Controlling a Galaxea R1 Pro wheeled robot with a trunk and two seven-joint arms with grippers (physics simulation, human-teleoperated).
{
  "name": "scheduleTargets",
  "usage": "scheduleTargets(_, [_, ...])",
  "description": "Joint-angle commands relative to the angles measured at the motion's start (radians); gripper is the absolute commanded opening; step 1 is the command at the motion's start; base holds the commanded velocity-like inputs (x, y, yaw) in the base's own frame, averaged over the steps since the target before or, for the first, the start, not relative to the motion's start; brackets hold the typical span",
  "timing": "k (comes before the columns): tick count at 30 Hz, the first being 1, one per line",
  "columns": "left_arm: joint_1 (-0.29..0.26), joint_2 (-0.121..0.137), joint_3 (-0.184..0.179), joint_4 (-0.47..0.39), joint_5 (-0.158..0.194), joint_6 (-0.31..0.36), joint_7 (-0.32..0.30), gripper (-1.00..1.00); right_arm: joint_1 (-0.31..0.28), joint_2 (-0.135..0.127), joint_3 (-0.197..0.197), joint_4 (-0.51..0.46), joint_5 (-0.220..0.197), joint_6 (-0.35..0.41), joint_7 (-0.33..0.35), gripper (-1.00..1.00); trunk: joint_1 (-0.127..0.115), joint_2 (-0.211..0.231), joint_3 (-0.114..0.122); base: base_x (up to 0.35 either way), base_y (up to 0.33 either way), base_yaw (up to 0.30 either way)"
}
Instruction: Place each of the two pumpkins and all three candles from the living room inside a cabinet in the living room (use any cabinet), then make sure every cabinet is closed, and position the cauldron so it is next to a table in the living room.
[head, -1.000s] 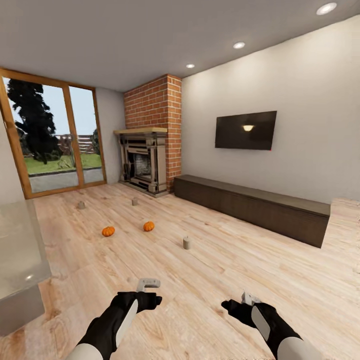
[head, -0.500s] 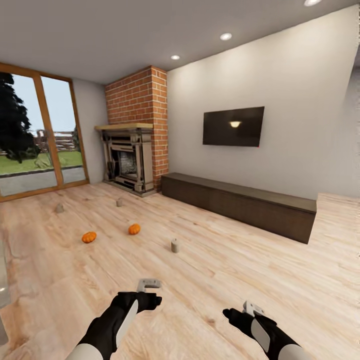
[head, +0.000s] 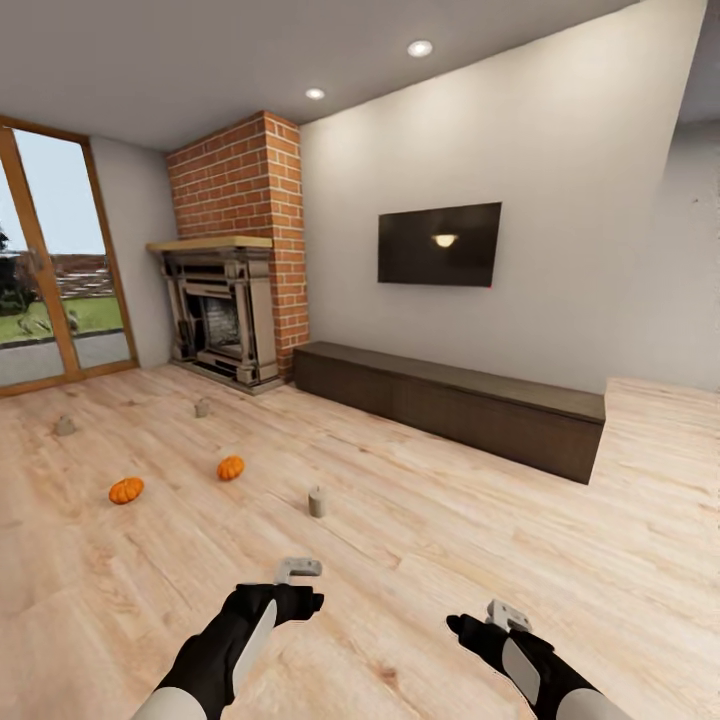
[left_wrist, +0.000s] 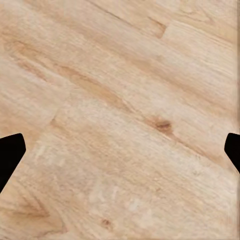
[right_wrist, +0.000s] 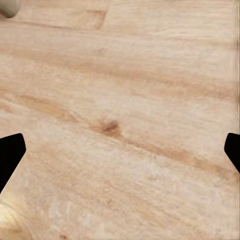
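On the wooden floor (head: 420, 520) ahead of the robot lie two pumpkins, one at about ten o'clock (head: 126, 490) and the other (head: 231, 467) closer to eleven, well apart from each other. Three candles stand around them: the nearest (head: 317, 502) at roughly twelve o'clock, a second (head: 202, 408) farther back toward the fireplace (head: 215, 320), and a third (head: 65, 426) far out at ten. The cabinet (head: 450, 405) runs along the wall from twelve to two o'clock, every front looking shut (though at this range I cannot be sure of the seams).

Both arms hang low and carry nothing. The left tool (head: 298, 572) and the right tool (head: 505, 615) each show dark fingertips at opposite edges of their wrist views, so both are spread wide over bare boards.

The pumpkins look rigid and light, their ribbed sides likely giving fair purchase; a pinch across the middle seems safer than the short stem. The candles, stubby and probably smooth, may tip easily, so taking one low around the body looks wise.
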Motion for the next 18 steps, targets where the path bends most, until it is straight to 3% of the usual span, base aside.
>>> scheduleTargets(1, [0.0, 0.0, -0.001, -0.001, 0.01, 0.005, 0.003, 1.0, 0.0, 0.001, -0.003, -0.001, -0.007, 0.004, 0.003, 1.0, 0.0, 0.0, -0.003, 0.292, -0.199, -0.076])
scheduleTargets(18, [0.0, 0.0, -0.001, 0.001, 0.01, 0.005, 0.003, 1.0, 0.0, 0.003, -0.001, -0.001, -0.008, -0.023, 0.006, 1.0, 0.0, 0.0, -0.03, 0.292, -0.199, -0.064])
